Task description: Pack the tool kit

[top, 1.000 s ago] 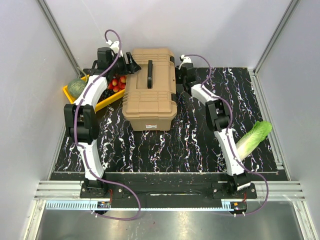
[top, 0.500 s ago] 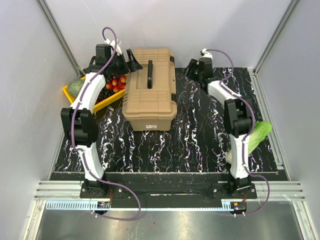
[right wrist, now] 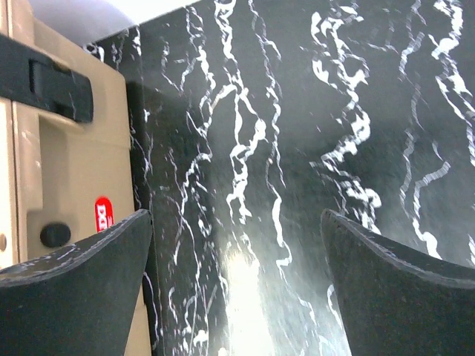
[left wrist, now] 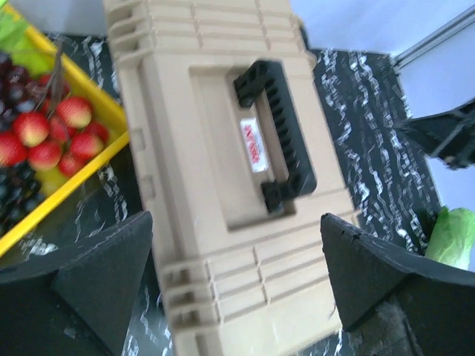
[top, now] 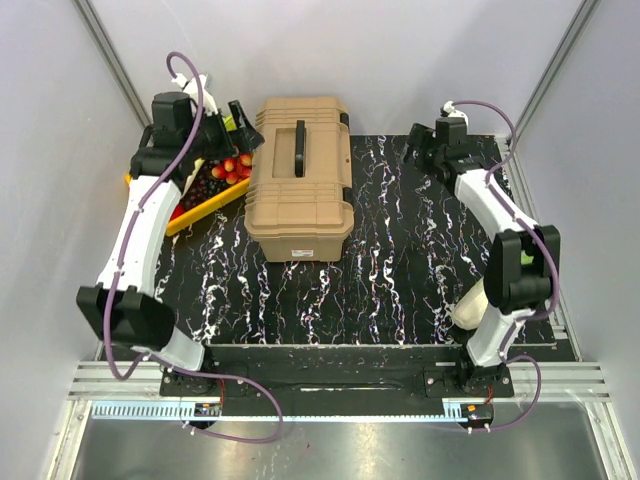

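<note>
Shut toolbox (top: 298, 195) lies between left pincer (top: 244, 124) and right pincer (top: 415, 148), seemingly touching neither.

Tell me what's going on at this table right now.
Two robot arms flank a tan toolbox, which sits with its lid down at the back of the black marbled table. Neither arm holds it. The left gripper hovers off its left side by the yellow fruit tray, and the right gripper hovers off its right side over bare table. Both are open and empty. No loose tools are in view. A leafy green lies near the right arm.
</note>
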